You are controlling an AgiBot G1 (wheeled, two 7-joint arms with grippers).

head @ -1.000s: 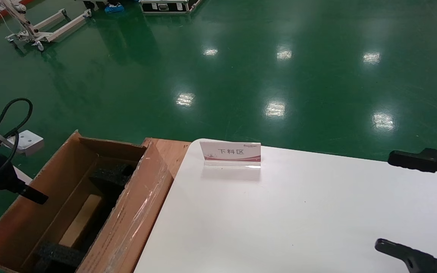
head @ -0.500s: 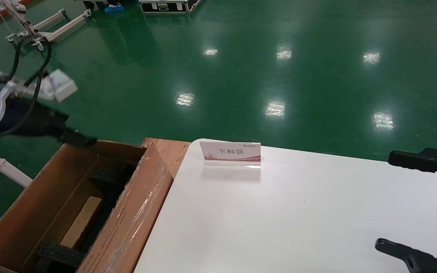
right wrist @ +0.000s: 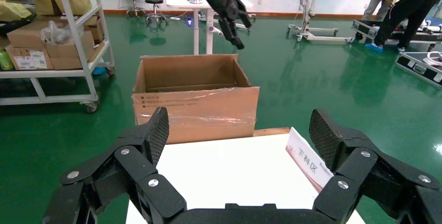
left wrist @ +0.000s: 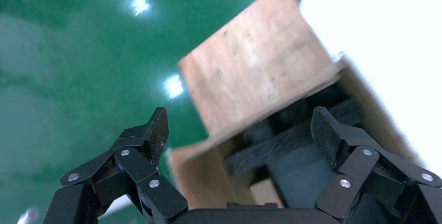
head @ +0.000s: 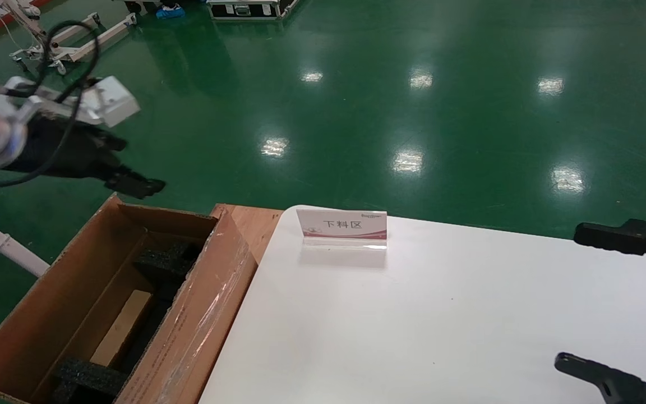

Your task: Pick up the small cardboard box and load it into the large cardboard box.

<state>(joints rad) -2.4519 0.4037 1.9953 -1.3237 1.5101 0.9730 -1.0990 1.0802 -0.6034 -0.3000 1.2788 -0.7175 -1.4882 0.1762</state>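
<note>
A: The left gripper (head: 135, 185) hangs above the far end of the large cardboard box (head: 199, 314), off the table's (head: 441, 314) left edge, fingers wide apart, holding nothing.

B: And the small cardboard box (head: 121, 327)?

A: Inside, between black foam inserts (head: 169, 259), partly hidden. The right gripper (right wrist: 237, 140), cut off at the right edge, is also wide.

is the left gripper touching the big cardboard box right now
Apart. The right wrist view shows the left gripper hanging in the air above the large cardboard box, green floor visible between them, jaws open and empty.
</note>
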